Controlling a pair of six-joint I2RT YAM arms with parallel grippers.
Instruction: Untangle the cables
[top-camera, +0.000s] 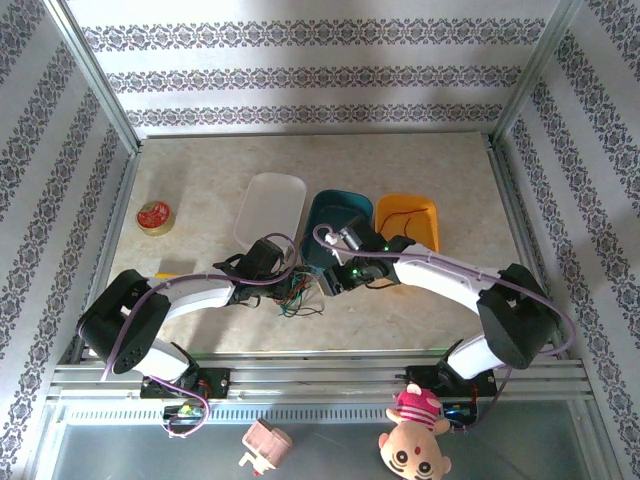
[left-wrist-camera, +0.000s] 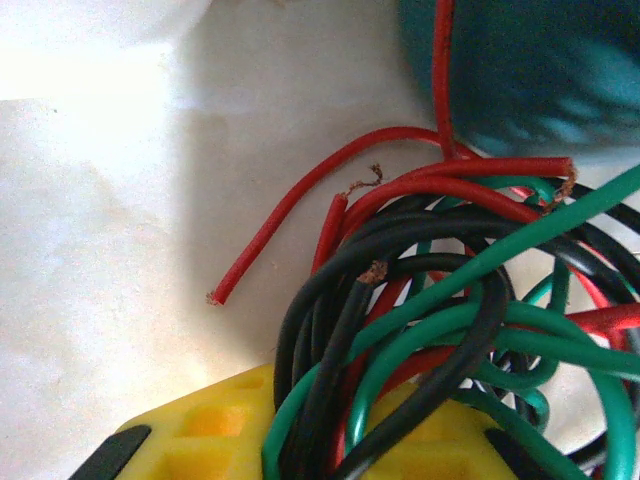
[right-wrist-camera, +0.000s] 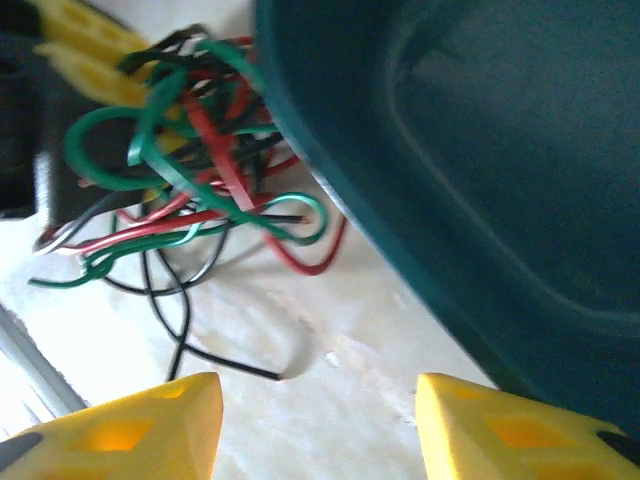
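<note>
Tabletop (top-camera: 420, 165) of pale marbled stone carries a small round red-and-gold tin (top-camera: 155, 217) at its far left, well apart from everything else. To the right of it lies an empty white translucent container (top-camera: 272, 205), and just near of that the left gripper (left-wrist-camera: 320, 435) sits low, its yellow fingers (left-wrist-camera: 200, 430) pressed in on the cables (left-wrist-camera: 420, 300), which run down between them as a bunch of black, green and red strands. The tangle spreads on the tabletop between the two arms, touching the near wall of the teal bin (top-camera: 335, 215); one red strand climbs up that wall, another lies loose to the left with its bare end on the stone, and a thin black one trails out toward the near edge. To the right of the tangle the right gripper (right-wrist-camera: 318, 420) hangs with its yellow fingers spread and only bare tabletop between them, close beside the teal bin. An orange bin (top-camera: 405, 205) stands just right of the teal one.
</note>
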